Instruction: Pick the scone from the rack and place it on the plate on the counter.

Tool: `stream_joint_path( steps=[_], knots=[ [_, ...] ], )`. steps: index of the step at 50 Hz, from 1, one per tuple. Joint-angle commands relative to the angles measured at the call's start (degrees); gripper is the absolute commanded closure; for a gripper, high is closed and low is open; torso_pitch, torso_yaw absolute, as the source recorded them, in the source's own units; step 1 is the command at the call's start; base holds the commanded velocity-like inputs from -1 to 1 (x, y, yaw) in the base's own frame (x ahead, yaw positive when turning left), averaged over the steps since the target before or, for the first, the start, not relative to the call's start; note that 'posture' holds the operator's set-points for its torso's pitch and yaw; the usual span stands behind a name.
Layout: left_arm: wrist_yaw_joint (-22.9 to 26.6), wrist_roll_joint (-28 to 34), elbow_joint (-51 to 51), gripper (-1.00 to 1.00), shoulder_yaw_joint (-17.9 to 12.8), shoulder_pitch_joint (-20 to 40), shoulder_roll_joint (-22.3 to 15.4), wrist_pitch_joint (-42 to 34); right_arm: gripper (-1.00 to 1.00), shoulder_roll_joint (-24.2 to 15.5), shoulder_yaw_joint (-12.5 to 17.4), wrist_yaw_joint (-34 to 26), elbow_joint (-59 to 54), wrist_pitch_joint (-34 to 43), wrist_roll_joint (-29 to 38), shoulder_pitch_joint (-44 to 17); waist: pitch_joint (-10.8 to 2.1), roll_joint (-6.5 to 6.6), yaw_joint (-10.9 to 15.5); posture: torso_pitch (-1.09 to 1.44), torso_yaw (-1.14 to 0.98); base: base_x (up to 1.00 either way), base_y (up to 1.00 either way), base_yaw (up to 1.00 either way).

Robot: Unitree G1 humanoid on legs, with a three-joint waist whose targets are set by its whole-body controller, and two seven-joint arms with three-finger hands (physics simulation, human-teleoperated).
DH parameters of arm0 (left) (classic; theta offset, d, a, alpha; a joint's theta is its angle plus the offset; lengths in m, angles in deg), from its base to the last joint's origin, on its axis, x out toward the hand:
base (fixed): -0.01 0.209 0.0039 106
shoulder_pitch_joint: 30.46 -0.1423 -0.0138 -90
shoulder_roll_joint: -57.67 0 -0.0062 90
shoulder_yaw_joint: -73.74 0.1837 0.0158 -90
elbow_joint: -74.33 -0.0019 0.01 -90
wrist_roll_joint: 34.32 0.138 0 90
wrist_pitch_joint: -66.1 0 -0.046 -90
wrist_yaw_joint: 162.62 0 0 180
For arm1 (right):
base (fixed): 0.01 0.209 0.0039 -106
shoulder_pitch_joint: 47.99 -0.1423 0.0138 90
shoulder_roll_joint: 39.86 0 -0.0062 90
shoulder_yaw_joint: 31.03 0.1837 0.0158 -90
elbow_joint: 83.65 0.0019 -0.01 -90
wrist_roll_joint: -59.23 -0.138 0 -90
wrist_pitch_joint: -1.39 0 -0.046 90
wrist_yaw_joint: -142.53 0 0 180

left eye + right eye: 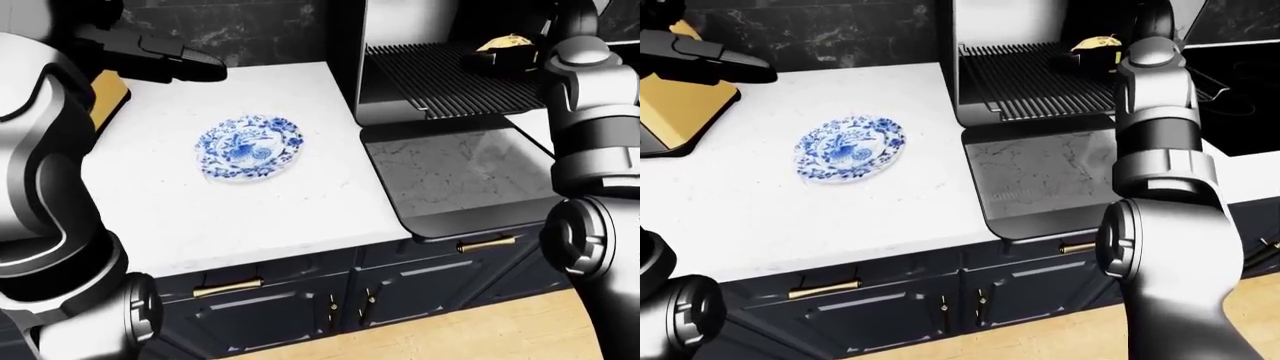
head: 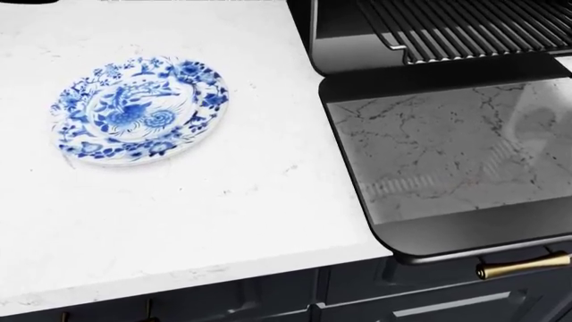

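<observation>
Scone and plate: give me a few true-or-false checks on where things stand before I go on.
1. The plate is bare. True.
2. The scone lies on the counter. False: it sits on the rack inside the oven.
3. The oven door is shut. False: it hangs open, lying flat.
4. The left hand holds the scone. False: it hangs above the counter, holding nothing.
5. The plate lies left of the oven in the head view. True.
</observation>
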Motion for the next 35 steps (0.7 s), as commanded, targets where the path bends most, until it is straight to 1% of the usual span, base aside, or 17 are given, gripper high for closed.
stream_joint_path(
  steps=[1, 3, 7, 9, 10, 11, 12, 15, 24, 26, 27, 30, 31, 32, 35],
  knots=[
    [-0.37, 0.18, 0.98, -1.0, -0.41, 1.74, -0.67, 1.6, -0.36, -0.59, 0.08, -0.23, 2.12, -0.65, 0.18, -1.91, -1.62, -0.01, 0.04, 0.0, 0.0, 0.0, 0.0, 0.0],
    [-0.42, 0.15, 0.96, -1.0, -0.35, 1.79, -0.62, 1.61, -0.34, -0.65, 0.14, -0.41, 2.36, -0.38, 0.22, -1.77, -1.64, -0.05, 0.07, 0.0, 0.0, 0.0, 0.0, 0.0],
    [-0.45, 0.14, 0.88, -1.0, -0.27, 1.97, -0.68, 1.61, -0.16, -0.84, 0.08, -0.96, 3.1, 0.22, 0.52, -1.26, -1.62, -0.12, 0.14, 0.0, 0.0, 0.0, 0.0, 0.0],
    [-0.43, 0.09, 0.91, -1.0, -0.32, 2.17, -0.77, 1.44, -0.12, -0.9, 0.15, -1.13, 3.32, 0.43, 0.59, -1.16, -1.63, -0.15, 0.16, 0.0, 0.0, 0.0, 0.0, 0.0],
    [-0.4, 0.11, 0.87, -1.0, -0.27, 2.18, -0.81, 1.49, 0.0, -0.9, 0.1, -1.5, 3.49, 0.56, 0.63, -1.02, -1.63, -0.16, 0.16, 0.0, 0.0, 0.0, 0.0, 0.0],
    [-0.42, 0.09, 0.82, -1.0, -0.29, 2.21, -0.78, 1.51, 0.04, -0.88, 0.06, -1.67, 3.6, 0.62, 0.7, -0.92, -1.62, -0.18, 0.16, 0.0, 0.0, 0.0, 0.0, 0.0],
    [-0.44, 0.11, 0.64, -1.0, -0.27, 2.32, -0.78, 1.6, 0.15, -0.85, 0.03, -1.74, 3.7, 0.69, 0.81, -0.87, -1.61, -0.19, 0.16, 0.0, 0.0, 0.0, 0.0, 0.0],
    [-0.44, 0.07, 0.31, -1.0, -0.11, 2.9, -0.79, 1.6, 0.22, -0.93, -0.05, -2.43, 4.2, 1.15, 1.03, -0.78, -1.62, -0.22, 0.19, 0.0, 0.0, 0.0, 0.0, 0.0],
    [-0.38, 0.22, -0.22, -1.0, 0.09, 3.7, -0.96, 1.64, 0.25, -1.26, -0.65, -5.84, 7.12, 3.04, 2.96, 2.15, -1.63, -0.42, 0.27, 0.0, 0.0, 0.0, 0.0, 0.0],
    [-0.28, 0.23, -0.12, -1.0, 0.11, 3.72, -1.01, 1.56, 0.31, -1.26, -0.51, -6.39, 7.7, 3.44, 3.36, 2.48, -1.65, -0.45, 0.29, 0.0, 0.0, 0.0, 0.0, 0.0],
    [-0.24, 0.26, -0.09, -1.0, 0.06, 3.74, -1.1, 1.49, 0.37, -1.21, -0.53, -6.63, 7.99, 3.58, 3.59, 2.66, -1.68, -0.47, 0.31, 0.0, 0.0, 0.0, 0.0, 0.0],
    [-0.17, 0.22, 0.1, -1.0, -0.13, 3.82, -1.24, 1.2, 0.65, -1.04, -0.54, -7.14, 8.53, 3.82, 4.15, 2.92, -1.75, -0.52, 0.33, 0.0, 0.0, 0.0, 0.0, 0.0],
    [-0.17, 0.27, 0.12, -1.0, -0.08, 3.78, -1.3, 1.21, 0.87, -0.98, -0.47, -7.18, 8.64, 3.93, 4.26, 2.91, -1.75, -0.53, 0.33, 0.0, 0.0, 0.0, 0.0, 0.0],
    [-0.2, 0.26, 0.17, -1.0, -0.11, 3.78, -1.26, 1.19, 1.0, -0.95, -0.48, -7.31, 8.87, 4.02, 4.44, 2.95, -1.76, -0.53, 0.33, 0.0, 0.0, 0.0, 0.0, 0.0],
    [-0.25, 0.25, 0.25, -1.0, -0.16, 3.64, -1.2, 1.2, 1.0, -0.98, -0.51, -7.88, 9.85, 4.49, 4.98, 3.28, -1.74, -0.55, 0.36, 0.0, 0.0, 0.0, 0.0, 0.0]
  ],
)
